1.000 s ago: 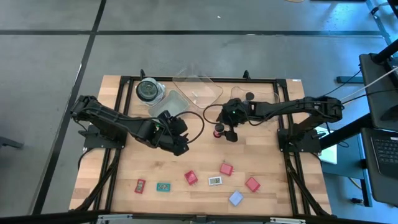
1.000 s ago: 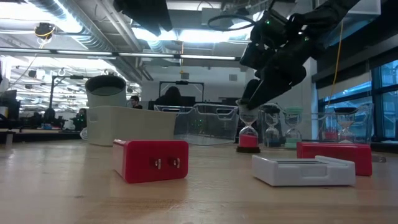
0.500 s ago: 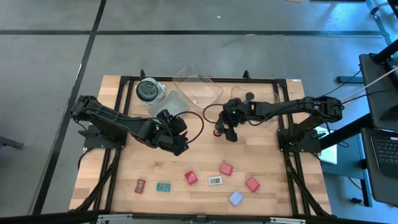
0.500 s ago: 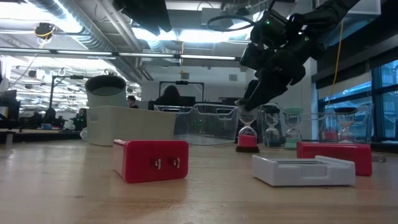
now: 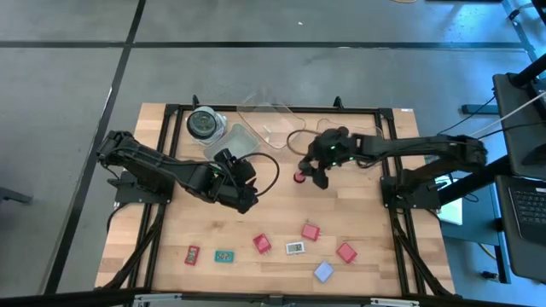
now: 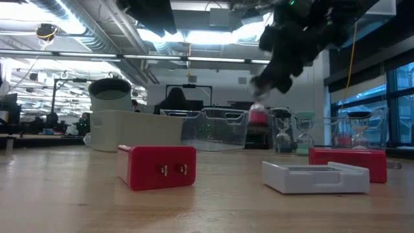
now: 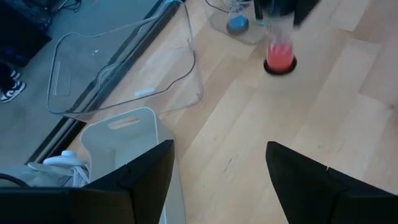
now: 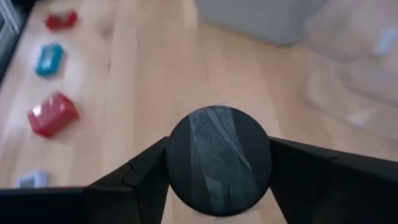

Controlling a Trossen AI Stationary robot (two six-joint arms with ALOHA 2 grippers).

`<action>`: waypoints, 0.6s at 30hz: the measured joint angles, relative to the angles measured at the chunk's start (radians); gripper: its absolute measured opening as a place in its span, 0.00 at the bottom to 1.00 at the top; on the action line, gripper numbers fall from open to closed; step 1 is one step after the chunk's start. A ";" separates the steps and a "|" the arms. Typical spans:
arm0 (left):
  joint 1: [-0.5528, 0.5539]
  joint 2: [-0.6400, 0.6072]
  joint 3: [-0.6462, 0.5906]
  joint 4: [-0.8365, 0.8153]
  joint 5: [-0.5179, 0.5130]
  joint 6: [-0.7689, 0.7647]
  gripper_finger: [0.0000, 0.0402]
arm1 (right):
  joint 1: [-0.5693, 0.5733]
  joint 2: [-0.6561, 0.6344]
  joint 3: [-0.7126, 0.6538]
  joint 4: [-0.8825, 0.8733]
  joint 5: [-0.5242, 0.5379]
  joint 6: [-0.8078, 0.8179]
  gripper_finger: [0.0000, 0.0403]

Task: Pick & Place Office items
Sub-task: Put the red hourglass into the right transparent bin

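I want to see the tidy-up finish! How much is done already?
Some already: the back right clear tray holds sand timers. The right gripper is shut on the red sand timer, lifted off the table. Seven small pieces, like the red block, lie unsorted. The left gripper waits.

Grey floor (image 5: 68,102), ceiling striplights (image 6: 194,35)

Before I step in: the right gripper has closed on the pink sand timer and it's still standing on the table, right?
Not quite. The right gripper is shut on the pink sand timer, but the low view shows the timer lifted clear of the table.
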 joint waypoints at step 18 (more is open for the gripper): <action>0.001 0.000 0.000 -0.010 -0.027 0.000 0.62 | -0.111 -0.474 0.000 -0.391 0.235 0.171 0.55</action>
